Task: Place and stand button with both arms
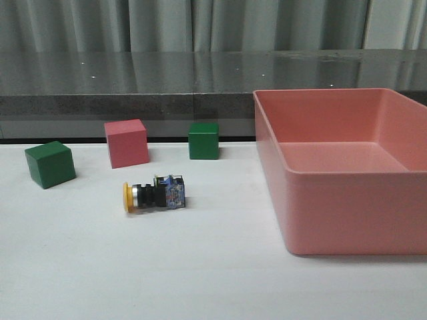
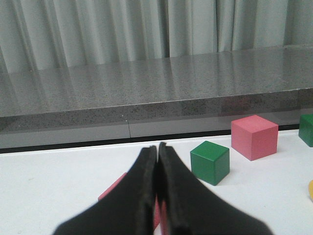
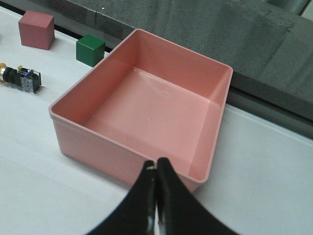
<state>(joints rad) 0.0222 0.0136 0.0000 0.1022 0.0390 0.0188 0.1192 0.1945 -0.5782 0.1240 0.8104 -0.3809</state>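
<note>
button: on its side on table (yellow cap pointing left);
left gripper: clenched, empty;
right gripper: clenched, empty

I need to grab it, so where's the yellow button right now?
In the front view the button lies on its side, left of the pink bin, just in front of the pink cube.

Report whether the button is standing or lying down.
Lying down: the button rests on its side on the table, yellow cap facing left, contact block right.
</note>
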